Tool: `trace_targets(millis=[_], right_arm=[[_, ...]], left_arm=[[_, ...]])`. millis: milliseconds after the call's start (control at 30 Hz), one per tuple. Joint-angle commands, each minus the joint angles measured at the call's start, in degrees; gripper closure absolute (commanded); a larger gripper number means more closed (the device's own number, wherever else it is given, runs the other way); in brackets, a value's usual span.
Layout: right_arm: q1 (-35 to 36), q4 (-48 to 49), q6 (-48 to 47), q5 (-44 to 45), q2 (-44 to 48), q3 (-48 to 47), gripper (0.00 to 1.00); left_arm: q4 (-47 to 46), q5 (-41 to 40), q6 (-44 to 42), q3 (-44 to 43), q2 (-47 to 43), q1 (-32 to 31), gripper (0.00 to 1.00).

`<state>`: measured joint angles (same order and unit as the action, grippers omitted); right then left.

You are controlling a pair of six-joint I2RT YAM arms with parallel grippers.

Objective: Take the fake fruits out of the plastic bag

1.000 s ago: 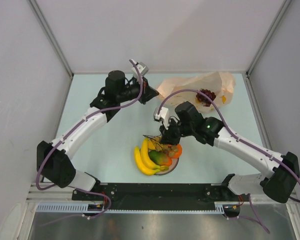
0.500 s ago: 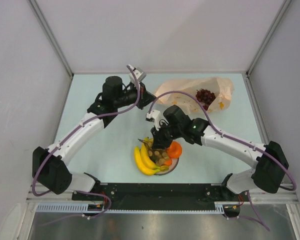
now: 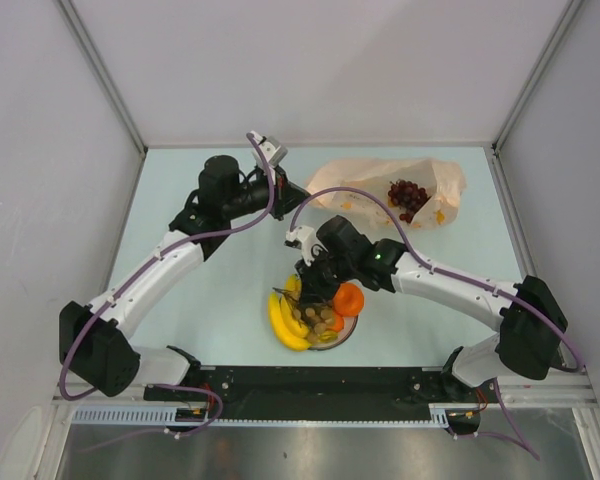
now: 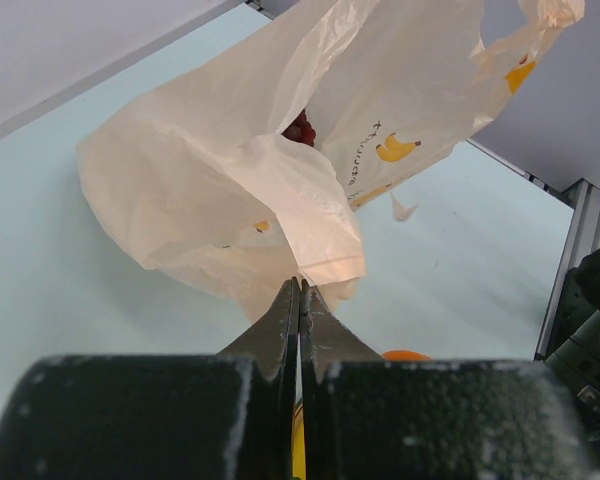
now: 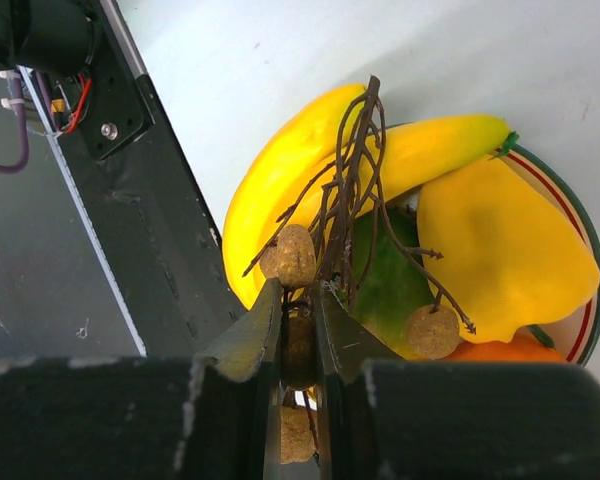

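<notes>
Seen from the top camera, a thin, crinkly, translucent pale-orange plastic bag (image 3: 365,180) lies on the far part of the pale green table (image 3: 230,300), its long axis running left to right. A dark red grape bunch (image 3: 408,193) shows through it near the right end. The left gripper (image 3: 302,190) meets the bag's left end. Nearer the arm bases, a round white plate (image 3: 348,332) carries a yellow banana bunch (image 3: 280,322) lying near-to-far along its left side and an orange (image 3: 348,298). The right gripper (image 3: 310,290) hangs just over them.

The left wrist camera shows the left gripper (image 4: 300,285) pressed together on a fold of the bag (image 4: 210,170). The dark grapes (image 4: 300,128) peek out of a gap behind that fold.

In the right wrist view, the right gripper (image 5: 298,300) pinches a brownish grape bunch (image 5: 292,255) with bare twiggy stems. It is just above the bananas (image 5: 280,180), a green mango (image 5: 380,280) and a yellow pepper-like piece (image 5: 500,250) on the plate (image 5: 580,300).
</notes>
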<state>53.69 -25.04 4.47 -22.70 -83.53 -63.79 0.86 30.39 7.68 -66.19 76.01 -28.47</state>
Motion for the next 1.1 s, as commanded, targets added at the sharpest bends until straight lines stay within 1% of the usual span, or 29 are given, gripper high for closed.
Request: trace_targets(millis=[0,100,167,233,300,333,400,500,533,633,700,767,833,867,900,933,1000,1033,1067], right_arm=[[0.4,-3.2,-0.1,1.9,1.0,-3.2,1.00],[0.3,-5.2,-0.9,2.0,1.9,-2.8,1.00],[0.3,-4.8,-1.4,1.5,1.8,-2.5,0.87],[0.3,-3.8,-1.2,1.4,1.4,-1.9,0.79],[0.4,-3.4,-1.1,0.6,0.7,-1.1,0.76],[0.4,-3.3,-1.0,-0.9,0.6,-0.5,0.71],[0.4,-2.8,-0.6,-1.3,0.6,-0.1,0.67],[0.3,-2.6,-2.3,-0.8,1.3,0.0,0.50],[0.3,-2.6,-2.9,-0.8,1.7,0.0,0.38],[-0.2,-2.9,-5.7,-1.2,3.5,-0.5,0.27],[-2.1,-4.0,-7.5,-3.3,5.0,-1.8,0.26],[-3.2,-5.2,-9.0,-8.4,7.2,-3.4,0.25],[-4.2,-10.9,-14.6,-13.4,8.0,-8.9,0.23],[-4.7,-16.5,-16.6,-13.6,8.3,-11.4,0.23],[-7.2,-19.1,-20.0,-14.4,8.5,-16.8,0.23],[-8.9,-21.3,-21.0,-17.3,8.7,-18.9,0.26],[-13.2,-25.0,-20.9,-19.7,9.4,-22.7,0.33],[-17.2,-25.4,-20.0,-21.7,9.7,-25.1,0.42],[-19.6,-25.2,-19.2,-21.9,9.9,-25.9,0.47]], left_arm=[[-2.8,1.2,1.3,0.5,-2.4,0.4,1.00],[-3.3,1.5,1.8,0.5,-2.1,0.4,1.00],[-3.5,1.6,1.9,0.3,-1.9,0.4,1.00],[-3.4,1.7,1.9,0.0,-1.8,0.4,1.00],[-3.2,1.7,1.8,-0.2,-1.7,0.4,1.00],[-3.1,1.7,1.8,-0.3,-1.7,0.4,1.00],[-3.2,1.7,1.9,0.0,-1.7,0.4,1.00],[-3.4,1.8,2.0,0.4,-1.7,0.4,1.00],[-3.5,1.8,2.0,0.5,-1.6,0.4,1.00],[-3.5,1.8,2.0,0.5,-1.2,0.4,1.00],[-3.6,1.9,2.1,0.3,-0.9,0.4,1.00],[-3.7,1.9,2.2,0.1,-0.5,0.4,1.00],[-3.5,1.9,2.2,-0.2,-0.2,0.4,1.00],[-3.4,2.0,2.1,-0.3,0.1,0.4,1.00],[-3.3,1.9,2.1,-0.5,0.2,0.4,1.00],[-3.3,2.0,2.2,-0.6,0.3,0.4,1.00],[-3.2,2.0,3.0,-0.6,0.5,0.4,1.00],[-3.1,2.4,3.6,-0.4,0.3,0.4,1.00],[-3.2,2.8,4.0,-0.3,0.1,0.4,1.00]])
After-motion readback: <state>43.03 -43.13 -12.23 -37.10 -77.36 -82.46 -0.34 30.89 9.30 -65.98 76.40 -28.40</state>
